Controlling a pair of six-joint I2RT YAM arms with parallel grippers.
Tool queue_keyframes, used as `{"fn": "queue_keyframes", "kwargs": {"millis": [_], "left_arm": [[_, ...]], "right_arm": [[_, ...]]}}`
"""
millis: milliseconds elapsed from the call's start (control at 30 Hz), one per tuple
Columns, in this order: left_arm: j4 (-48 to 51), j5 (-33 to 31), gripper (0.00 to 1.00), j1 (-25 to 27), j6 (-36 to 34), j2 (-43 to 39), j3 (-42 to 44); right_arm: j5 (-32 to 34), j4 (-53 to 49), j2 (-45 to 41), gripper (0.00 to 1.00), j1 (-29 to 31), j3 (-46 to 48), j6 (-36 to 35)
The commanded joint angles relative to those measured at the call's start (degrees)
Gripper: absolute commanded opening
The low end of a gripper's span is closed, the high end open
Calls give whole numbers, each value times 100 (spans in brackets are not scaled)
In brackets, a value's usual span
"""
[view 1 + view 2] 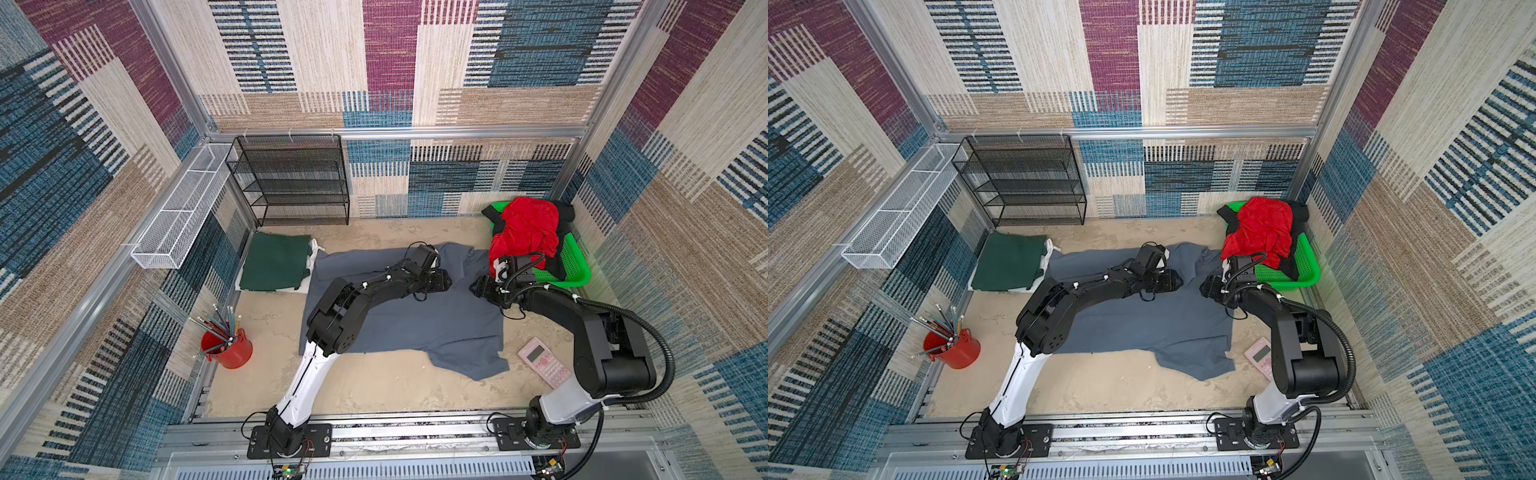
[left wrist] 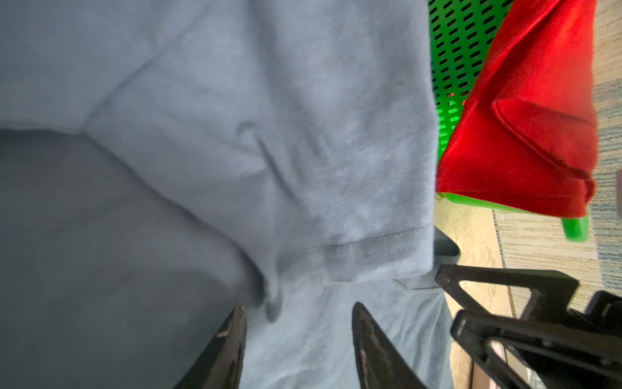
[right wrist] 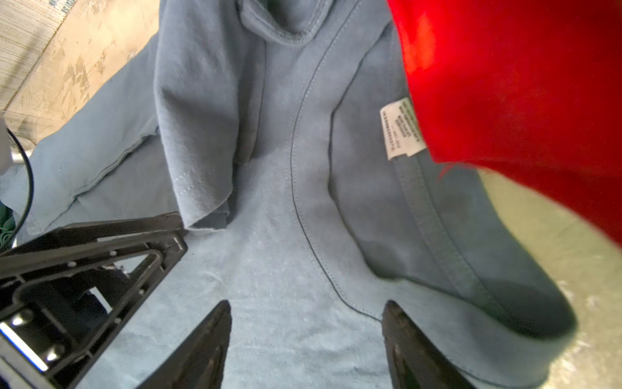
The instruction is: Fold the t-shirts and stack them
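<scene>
Grey shirt [image 1: 436, 328], soft and creased, lies on the counter [image 1: 374, 395]. Left claw [image 2: 299, 305] and right claw [image 3: 308, 303] hang over it, jaws apart.

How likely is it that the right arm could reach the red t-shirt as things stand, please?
Probably yes: the red t-shirt lies uncovered in the green basket, right beside the right gripper, whose jaws stand open over the grey t-shirt.

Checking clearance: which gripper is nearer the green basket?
Right. The right gripper is close beside the green basket; the left gripper is farther off, over the grey shirt.
</scene>
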State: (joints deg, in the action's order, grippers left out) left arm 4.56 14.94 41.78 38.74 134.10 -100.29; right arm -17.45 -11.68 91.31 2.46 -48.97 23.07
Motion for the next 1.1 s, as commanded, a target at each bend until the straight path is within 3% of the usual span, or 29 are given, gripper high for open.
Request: {"fn": "queue_keyframes", "kwargs": {"millis": [0, 267, 400, 567, 733, 1067], "left_arm": [[313, -127, 51, 14, -101, 115, -167], [527, -237, 42, 14, -190, 229, -367], [687, -215, 29, 10, -191, 390, -609], [1017, -140, 0, 5, -283, 573, -1072], [1180, -161, 0, -62, -376, 323, -1120], [502, 79, 0, -596, -96, -708, -223]], "right_arm": [[-79, 213, -26, 72, -31, 13, 22], [-90, 210, -49, 72, -88, 22, -11], [-99, 233, -59, 72, -96, 53, -8], [-147, 213, -60, 72, -114, 59, -39], [-43, 165, -107, 71, -123, 61, -68], [-400, 276, -23, 70, -121, 111, 0]]}}
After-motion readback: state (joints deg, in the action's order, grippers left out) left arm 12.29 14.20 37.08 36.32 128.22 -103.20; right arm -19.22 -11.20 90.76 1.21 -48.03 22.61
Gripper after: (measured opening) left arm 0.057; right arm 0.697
